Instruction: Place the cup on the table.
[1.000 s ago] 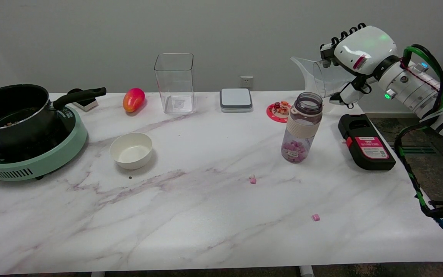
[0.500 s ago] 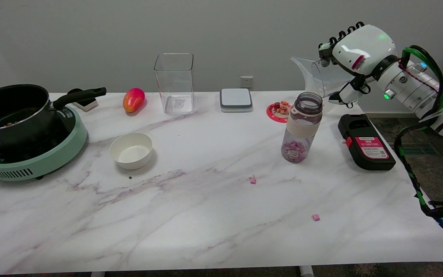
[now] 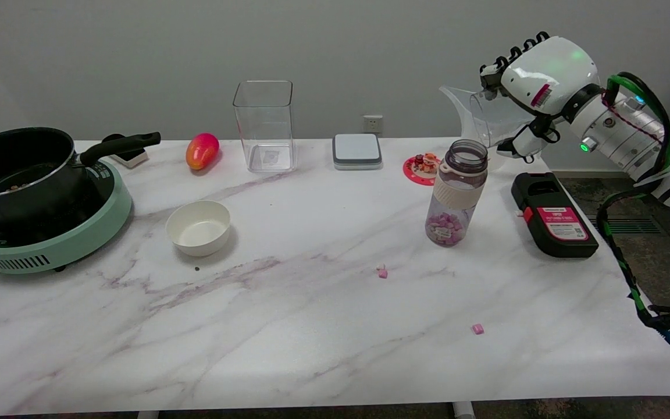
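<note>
one right hand (image 3: 535, 87), white and black, raised in the air at the far right above the table's far edge – fingers wrapped around one clear plastic cup (image 3: 480, 116) with a pouring spout, tipped on its side with the spout pointing left. the cup is off the surface, held above and just behind the bottle.

one marble table (image 3: 288, 326), white with purple veining.

one clear bottle (image 3: 456, 195) with a beige band, no lid, upright at right of centre, pink pieces in its bottom.

two loose pink pieces on the table – one (image 3: 381, 272) near the centre, one (image 3: 477, 329) nearer and to the right.

one black device (image 3: 553, 215) with a pink label, lying flat to the right of the bottle.

one red coaster (image 3: 422, 166) with small figures on it, far side, just behind the bottle.

one grey-and-white square box (image 3: 357, 151), far centre.

one tall clear square container (image 3: 264, 125), upright, left of the box.

one red-yellow mango (image 3: 202, 151), left of the container.

one white bowl (image 3: 198, 227), left of centre.

one black pot (image 3: 18, 171) with a long handle, sitting on one green hotplate (image 3: 50, 238) at the far left.
</note>
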Robot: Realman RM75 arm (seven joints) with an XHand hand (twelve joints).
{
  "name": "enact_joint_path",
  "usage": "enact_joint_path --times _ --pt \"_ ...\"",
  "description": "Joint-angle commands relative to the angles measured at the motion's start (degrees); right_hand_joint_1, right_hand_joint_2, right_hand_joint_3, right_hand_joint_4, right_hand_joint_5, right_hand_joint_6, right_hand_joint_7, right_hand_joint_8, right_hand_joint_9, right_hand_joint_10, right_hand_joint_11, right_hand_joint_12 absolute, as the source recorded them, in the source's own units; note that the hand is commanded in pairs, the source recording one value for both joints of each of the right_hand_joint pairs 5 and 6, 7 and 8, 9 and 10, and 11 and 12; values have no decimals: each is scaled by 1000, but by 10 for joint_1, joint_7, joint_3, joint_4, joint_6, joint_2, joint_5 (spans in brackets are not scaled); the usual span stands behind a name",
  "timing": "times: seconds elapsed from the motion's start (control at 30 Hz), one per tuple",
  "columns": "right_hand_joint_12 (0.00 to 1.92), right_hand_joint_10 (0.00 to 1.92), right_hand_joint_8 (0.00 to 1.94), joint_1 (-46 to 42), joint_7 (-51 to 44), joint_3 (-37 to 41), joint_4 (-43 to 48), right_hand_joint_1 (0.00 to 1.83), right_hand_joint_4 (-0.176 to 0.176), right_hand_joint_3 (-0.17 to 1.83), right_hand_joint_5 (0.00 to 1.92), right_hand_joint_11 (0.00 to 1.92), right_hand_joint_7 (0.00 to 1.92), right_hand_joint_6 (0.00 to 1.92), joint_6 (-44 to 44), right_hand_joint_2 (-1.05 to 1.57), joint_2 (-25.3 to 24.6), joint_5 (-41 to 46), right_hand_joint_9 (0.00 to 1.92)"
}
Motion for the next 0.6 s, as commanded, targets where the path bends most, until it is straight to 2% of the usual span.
enact_joint_path --times 0.03,0.6 --pt "1293 1504 1566 -4 -2 2 -9 1535 0 873 1475 1293 1566 1475 24 874 -2 -12 1504" --pt "1302 1523 1577 -3 -2 2 -16 1519 0 792 1506 1302 1577 1506 37 953 -1 -26 1523"
